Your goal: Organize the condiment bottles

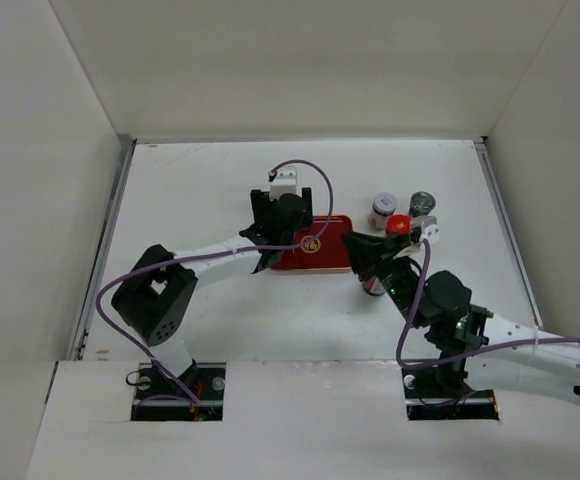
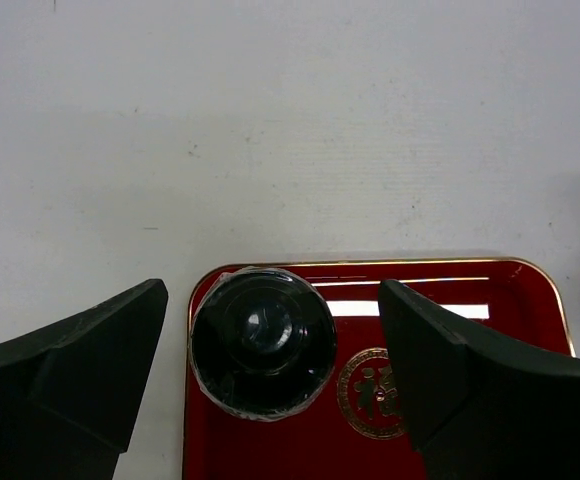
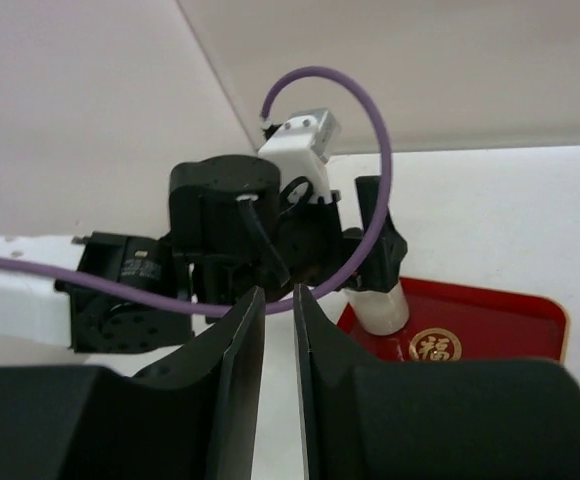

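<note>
Right arm reaches in from the near right, wrist over the table just near the tray's right end. Right gripper (image 3: 278,292): fingers pressed almost together, only a thin slit between them, nothing pinched. It points left toward the left arm's wrist.

Dark round thing (image 1: 373,288) on the table under the right wrist, mostly hidden; cannot tell which bottle it is.

Red tray (image 1: 332,258) lies mid-table with its long side running left to right and a gold emblem (image 2: 372,392) near its centre.

Short white bottle with black cap (image 2: 262,342) stands upright on the left end of the tray. The emblem is just to its right.

Left gripper (image 2: 272,300) hangs directly over that bottle, pointing mostly level. Its fingers are spread wide, one on each side of the cap, and both are clear of it with no contact. The right wrist view shows the bottle's white body standing on the red surface below the left wrist.

Off the tray, past its right end, is a tight cluster on the bare table:
- Red-lidded jar (image 1: 398,226) is the nearest of the three, just beside the tray's far right corner
- White-lidded jar (image 1: 383,208) is just beyond it, on the left
- Grey-lidded shaker (image 1: 422,205) is just beyond it, on the right, close beside the white-lidded jar

All three stand upright
</note>
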